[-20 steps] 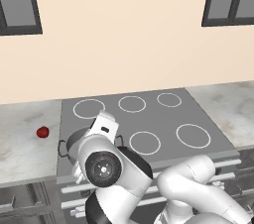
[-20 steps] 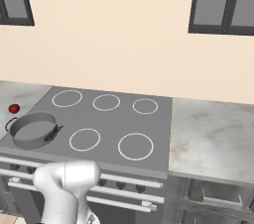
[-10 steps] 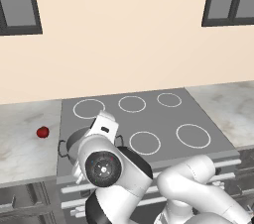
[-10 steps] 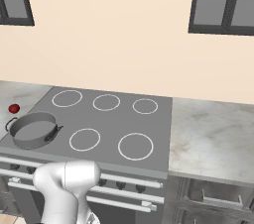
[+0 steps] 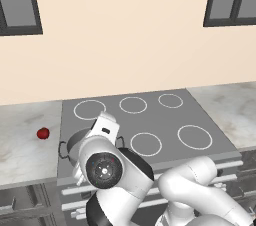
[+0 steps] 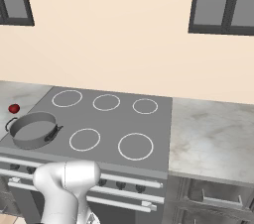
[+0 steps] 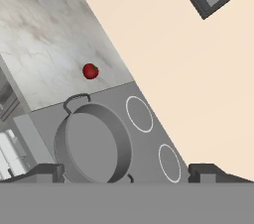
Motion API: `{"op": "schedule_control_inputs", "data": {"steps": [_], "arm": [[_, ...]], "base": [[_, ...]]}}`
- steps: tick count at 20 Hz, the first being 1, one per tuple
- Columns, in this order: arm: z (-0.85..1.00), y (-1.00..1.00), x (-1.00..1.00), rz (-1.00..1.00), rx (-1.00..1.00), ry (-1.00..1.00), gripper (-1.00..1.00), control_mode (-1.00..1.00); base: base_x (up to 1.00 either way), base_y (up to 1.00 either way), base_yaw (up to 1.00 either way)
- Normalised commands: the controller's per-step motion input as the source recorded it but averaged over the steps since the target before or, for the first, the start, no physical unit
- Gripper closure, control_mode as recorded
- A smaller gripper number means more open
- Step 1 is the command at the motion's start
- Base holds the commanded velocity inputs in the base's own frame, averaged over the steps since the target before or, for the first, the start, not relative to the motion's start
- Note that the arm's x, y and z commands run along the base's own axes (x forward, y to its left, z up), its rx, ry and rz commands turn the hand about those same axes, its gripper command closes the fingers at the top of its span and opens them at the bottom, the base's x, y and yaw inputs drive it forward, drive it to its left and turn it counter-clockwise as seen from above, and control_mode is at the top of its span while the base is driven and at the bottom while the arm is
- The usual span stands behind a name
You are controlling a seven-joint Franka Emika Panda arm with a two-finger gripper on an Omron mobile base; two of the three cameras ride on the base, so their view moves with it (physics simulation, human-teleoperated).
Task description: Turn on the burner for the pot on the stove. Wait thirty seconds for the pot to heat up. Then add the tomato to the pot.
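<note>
The grey pot stands empty on the front-left burner of the stove. The hand view looks down into the pot. The red tomato lies on the marble counter just left of the stove, apart from the pot. In the left base view the tomato is clear to see, while the pot is largely hidden behind my arm on the stove. My gripper hovers above the pot, open, nothing between its fingertips. From the hand, the tomato lies beyond the pot.
Marble counter flanks the stove on the left and right. Dark knobs run along the stove front above pale bar handles. A beige wall closes off the back. My white arm rises before the stove's front-left corner.
</note>
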Motion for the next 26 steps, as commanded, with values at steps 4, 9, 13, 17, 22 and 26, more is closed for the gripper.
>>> {"op": "schedule_control_inputs", "data": {"steps": [4,9,13,17,22,26], "arm": [[0.0,0.0,0.0,0.0,0.0,0.0,-1.0,-1.0],[0.0,0.0,0.0,0.0,0.0,0.0,-1.0,-1.0],[0.0,0.0,0.0,0.0,0.0,0.0,-1.0,-1.0],[0.0,0.0,0.0,0.0,0.0,0.0,-1.0,-1.0],[0.0,0.0,0.0,0.0,0.0,0.0,-1.0,-1.0],[0.0,0.0,0.0,0.0,0.0,0.0,-1.0,-1.0]], "base": [[0.0,0.0,0.0],[0.0,0.0,0.0],[0.0,0.0,0.0],[0.0,0.0,0.0],[0.0,0.0,0.0],[0.0,0.0,0.0]]}}
